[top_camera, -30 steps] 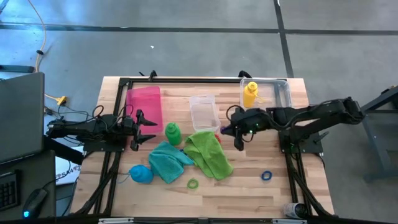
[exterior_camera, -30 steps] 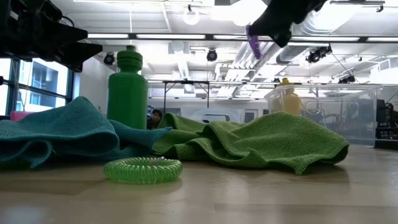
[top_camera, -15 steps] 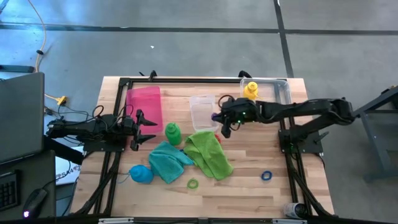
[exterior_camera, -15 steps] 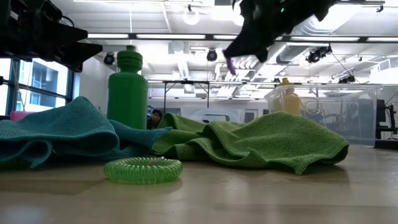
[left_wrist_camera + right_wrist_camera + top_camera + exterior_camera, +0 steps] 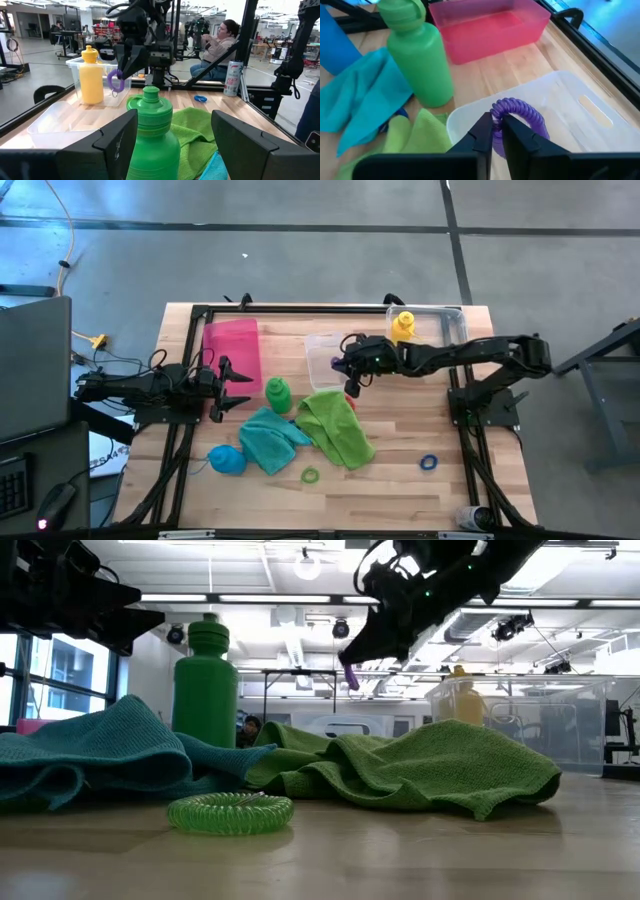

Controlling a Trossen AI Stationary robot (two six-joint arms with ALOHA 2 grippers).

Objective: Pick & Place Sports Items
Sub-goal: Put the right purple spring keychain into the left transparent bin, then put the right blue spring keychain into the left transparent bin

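My right gripper (image 5: 342, 366) is shut on a purple elastic ring (image 5: 519, 113), above the small clear box (image 5: 326, 358) at its right side. It also shows in the low view (image 5: 352, 672). My left gripper (image 5: 240, 386) is open and empty, waiting left of the upright green bottle (image 5: 278, 393), which stands ahead of its fingers (image 5: 118, 144). The teal towel (image 5: 270, 438) and lime green towel (image 5: 336, 426) lie crumpled on the table. The blue bottle (image 5: 226, 460) lies near the front left. The yellow bottle (image 5: 402, 327) stands in the large clear box (image 5: 448, 330). My right gripper pinches the purple ring's coil at one side (image 5: 498, 111) between its two fingertips (image 5: 484, 129). The fingers slant down toward the table's left. The ring sticks out beyond the fingertips, clear of the box below it.
A pink tray (image 5: 233, 352) lies at the far left. A green ring (image 5: 310, 475) and a blue ring (image 5: 429, 463) lie on the front of the table; a red ring (image 5: 350, 389) lies by the lime towel. A person sits beyond the table (image 5: 222, 42).
My right gripper has gone toward the table's left edge and a little toward its far edge, and has come lower, still shut on the purple ring. It has moved from beside the lime green towel to above the small clear box.
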